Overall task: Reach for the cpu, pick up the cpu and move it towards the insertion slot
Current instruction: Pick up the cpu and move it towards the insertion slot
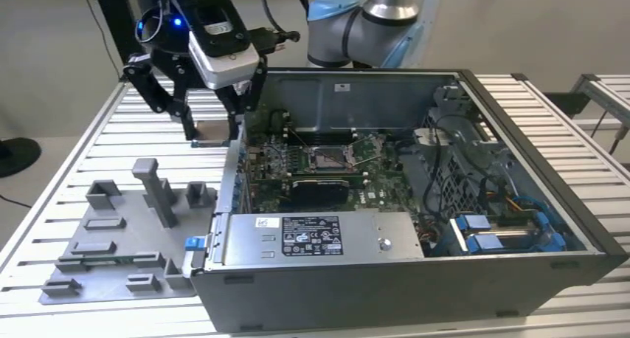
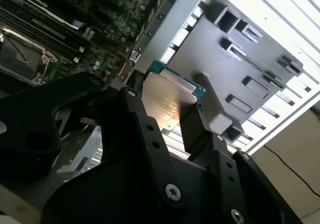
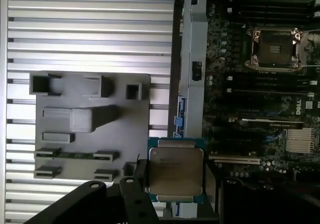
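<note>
Two black fingers (image 2: 194, 131) of the gripper (image 1: 209, 133) were clamped on the cpu (image 3: 175, 171) by its edges, holding it in the air just outside the wall of the open computer case (image 1: 394, 294), well apart from the insertion slot (image 1: 328, 159). I reckoned so thin a pinch might let it tilt, slip, or clip that wall. Below lay a slatted metal worktop (image 1: 99, 142) with a grey fixture plate (image 1: 99, 279) toward its near corner, pale walls behind.
</note>
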Action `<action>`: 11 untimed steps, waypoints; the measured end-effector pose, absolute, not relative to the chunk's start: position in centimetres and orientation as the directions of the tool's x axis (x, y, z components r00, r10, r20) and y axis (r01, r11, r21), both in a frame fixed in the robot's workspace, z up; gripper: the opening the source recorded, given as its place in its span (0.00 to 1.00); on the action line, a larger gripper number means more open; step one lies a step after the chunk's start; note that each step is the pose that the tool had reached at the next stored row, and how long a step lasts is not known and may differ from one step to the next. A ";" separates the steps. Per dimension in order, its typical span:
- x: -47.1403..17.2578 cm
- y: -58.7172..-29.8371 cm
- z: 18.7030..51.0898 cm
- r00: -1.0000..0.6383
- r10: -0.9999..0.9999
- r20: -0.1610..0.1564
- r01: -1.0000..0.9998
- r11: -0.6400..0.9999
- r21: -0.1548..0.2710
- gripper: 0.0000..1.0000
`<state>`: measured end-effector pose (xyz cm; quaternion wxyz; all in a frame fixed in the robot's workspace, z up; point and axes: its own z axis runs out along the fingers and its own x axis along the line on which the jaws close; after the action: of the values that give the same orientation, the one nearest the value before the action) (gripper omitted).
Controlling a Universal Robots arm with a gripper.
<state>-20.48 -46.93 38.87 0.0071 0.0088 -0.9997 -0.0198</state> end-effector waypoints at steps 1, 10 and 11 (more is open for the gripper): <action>-20.0 -46.9 38.9 -1.000 -0.018 0.014 -0.017 0.999 0.040 0.00; -16.0 -46.9 38.9 -1.000 -0.018 0.014 -0.017 0.999 0.040 0.00; -15.5 -46.9 38.9 -1.000 -0.018 0.014 -0.017 0.999 0.040 0.00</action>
<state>-15.49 -46.93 38.87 0.0071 0.0088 -0.9997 -0.0197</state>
